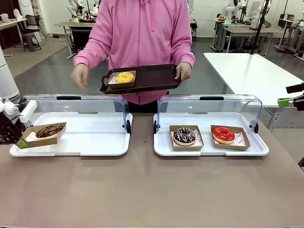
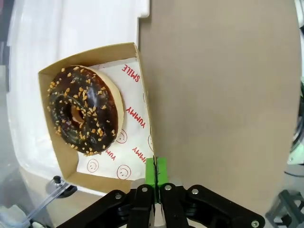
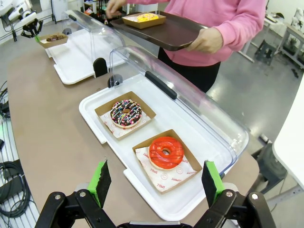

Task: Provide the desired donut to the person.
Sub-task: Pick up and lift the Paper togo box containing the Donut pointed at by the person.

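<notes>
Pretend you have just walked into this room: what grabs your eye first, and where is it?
The person in the bright pink sweatshirt stands out at the far side, holding a dark tray with a yellow-topped donut on it. At the near left, the robot's left hand is shut on the rim of a cardboard box holding a chocolate donut. A red-glazed donut glows in the case on the right.

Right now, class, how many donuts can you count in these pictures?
4: chocolate nut donut in the box the left gripper pinches; sprinkled chocolate donut and red-glazed donut in the right display case; yellow donut on the person's brown tray.
</notes>
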Motion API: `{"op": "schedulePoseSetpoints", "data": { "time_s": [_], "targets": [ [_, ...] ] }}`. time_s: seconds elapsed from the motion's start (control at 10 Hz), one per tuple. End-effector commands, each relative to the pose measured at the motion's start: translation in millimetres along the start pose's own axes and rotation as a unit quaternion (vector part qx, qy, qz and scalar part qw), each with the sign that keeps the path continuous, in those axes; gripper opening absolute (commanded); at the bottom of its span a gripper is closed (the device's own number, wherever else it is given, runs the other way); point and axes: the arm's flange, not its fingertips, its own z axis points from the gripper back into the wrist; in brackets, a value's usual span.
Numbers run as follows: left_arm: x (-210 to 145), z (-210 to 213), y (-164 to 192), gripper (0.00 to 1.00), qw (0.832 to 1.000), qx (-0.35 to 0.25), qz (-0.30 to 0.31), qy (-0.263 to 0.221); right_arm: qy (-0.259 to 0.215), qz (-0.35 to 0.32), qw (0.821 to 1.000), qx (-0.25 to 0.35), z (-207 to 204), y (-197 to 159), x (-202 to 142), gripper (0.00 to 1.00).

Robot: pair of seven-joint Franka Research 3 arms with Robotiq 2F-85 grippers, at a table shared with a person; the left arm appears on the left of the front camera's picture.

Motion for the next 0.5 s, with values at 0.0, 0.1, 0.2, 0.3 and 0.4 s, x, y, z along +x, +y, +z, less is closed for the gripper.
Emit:
{"op": "schedulePoseSetpoints", "data": {
  "time_s": [0.0, 0.1, 0.2, 0.3, 0.4],
  "targets": [
    [7.1, 22.0, -71.7, 0.00, 0.999, -0.006, -0.029, 0.010, -0.013, 0.001, 1.000, 0.005, -3.8, -2.3, -1.1, 1.00],
    [11.6, 41.5, -86.1, 0.00, 0.999, 0.004, -0.030, 0.018, -0.013, 0.001, 1.000, 0.005, -3.8, -2.3, -1.1, 1.00],
    [16.6, 59.8, -95.7, 0.00, 0.999, 0.005, -0.049, 0.022, -0.013, 0.001, 1.000, 0.005, -3.8, -2.3, -1.1, 1.00],
    [22.9, 77.3, -105.3, 0.00, 0.998, 0.015, -0.060, 0.020, -0.013, 0.001, 1.000, 0.005, -3.8, -2.3, -1.1, 1.00],
    [28.1, 98.7, -112.1, 0.00, 0.997, 0.041, -0.067, 0.018, -0.013, 0.001, 1.000, 0.005, -3.8, -2.3, -1.1, 1.00]
  ]
}}
